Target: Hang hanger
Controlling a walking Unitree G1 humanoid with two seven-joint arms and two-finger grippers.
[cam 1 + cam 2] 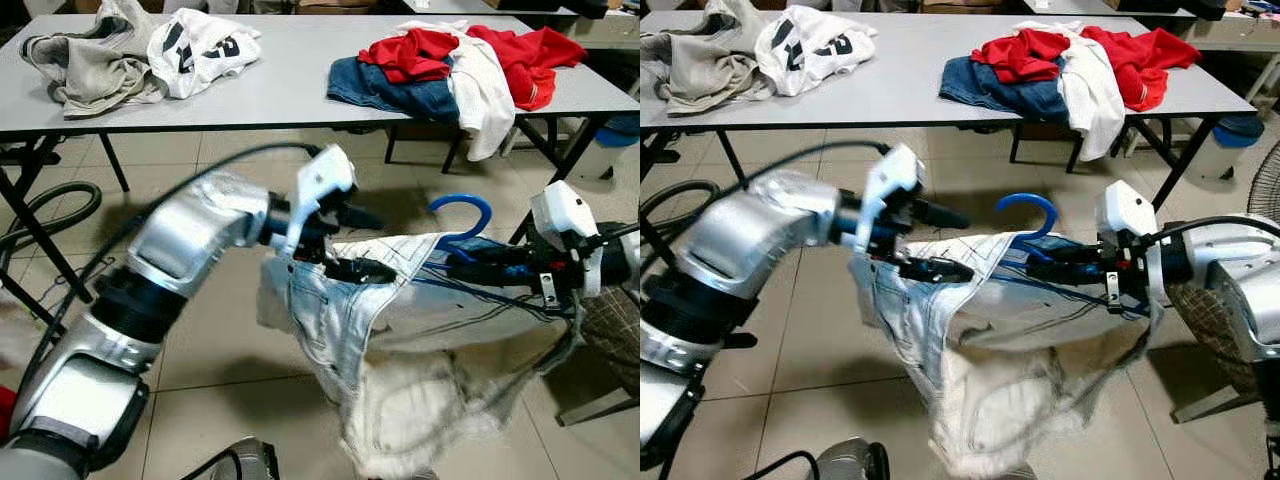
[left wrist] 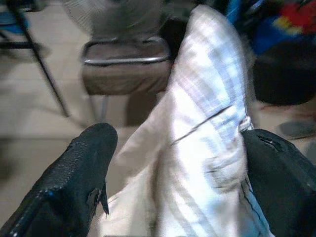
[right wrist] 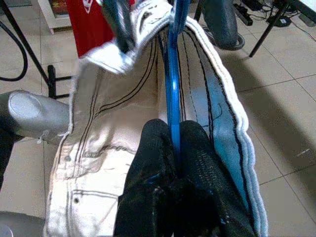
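Note:
A blue plastic hanger [image 1: 462, 215] is held out over the floor, its hook pointing up. My right gripper [image 1: 470, 255] is shut on the hanger's bar, and the fingers [image 3: 153, 148] press it from both sides. A white denim garment [image 1: 400, 340] with dark stitching drapes over the hanger and hangs down toward the tiles. My left gripper [image 1: 383, 245] is at the garment's left edge, open. Its two fingers [image 2: 84, 163] stand wide apart with a fold of the white cloth [image 2: 207, 123] between them.
A long grey table [image 1: 290, 90] stands behind, carrying a grey garment [image 1: 95, 60], a white printed shirt [image 1: 200, 45], and a pile of jeans with red and white clothes [image 1: 450, 65]. Black cables [image 1: 45, 215] lie at the left. A fan [image 1: 1265, 190] and a blue bin [image 1: 620, 140] stand at the right.

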